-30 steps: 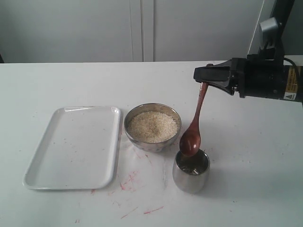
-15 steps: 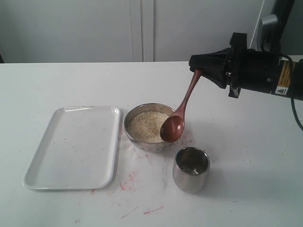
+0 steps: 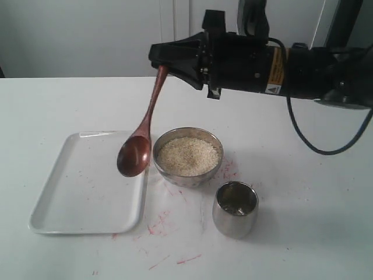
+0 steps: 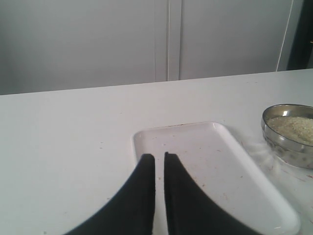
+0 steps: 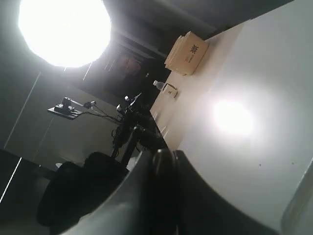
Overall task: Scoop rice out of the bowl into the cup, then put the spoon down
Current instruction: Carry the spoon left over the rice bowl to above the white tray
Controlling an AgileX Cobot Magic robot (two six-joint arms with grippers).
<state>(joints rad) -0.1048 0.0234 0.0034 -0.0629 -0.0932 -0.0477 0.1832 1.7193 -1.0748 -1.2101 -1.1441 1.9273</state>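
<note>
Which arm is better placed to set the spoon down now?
The right. Its gripper is shut on the spoon, which hangs scoop-down over the edge of the tray, beside the bowl. The left gripper holds nothing.

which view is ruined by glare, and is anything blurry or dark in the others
Right wrist view: a lamp blows out one corner, its glare repeats on the white surface, and the right gripper is a dark silhouette. Exterior view: even light, the spoon and bowl sharp, shadows faint. Left wrist view: even light, the left gripper slightly soft up close.
</note>
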